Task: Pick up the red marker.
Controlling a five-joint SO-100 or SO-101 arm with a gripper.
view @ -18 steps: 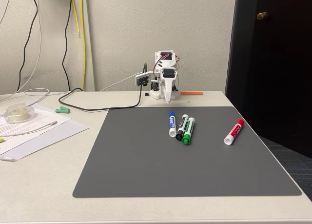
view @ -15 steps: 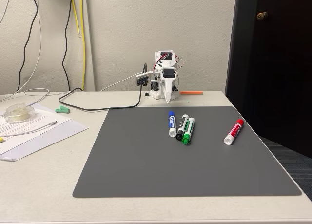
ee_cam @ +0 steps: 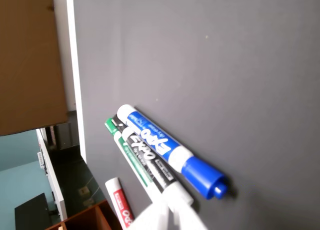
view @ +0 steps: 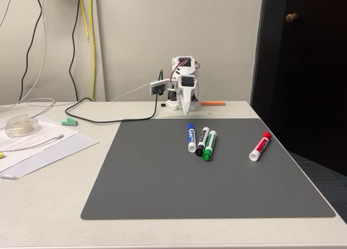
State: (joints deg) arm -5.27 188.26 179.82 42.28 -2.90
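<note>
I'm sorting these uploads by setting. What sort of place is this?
Probably an office or small lab room: a pale table against a plain wall, loose cables and papers on it, dry-erase markers on a grey mat, and a dark door beside it.

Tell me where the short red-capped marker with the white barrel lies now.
In the fixed view the red-capped marker lies alone on the right part of the grey mat, apart from the blue, black and green markers clustered to its left.

arm point(view: 183, 91): white plastic | red-black wires on top | black cable
</note>
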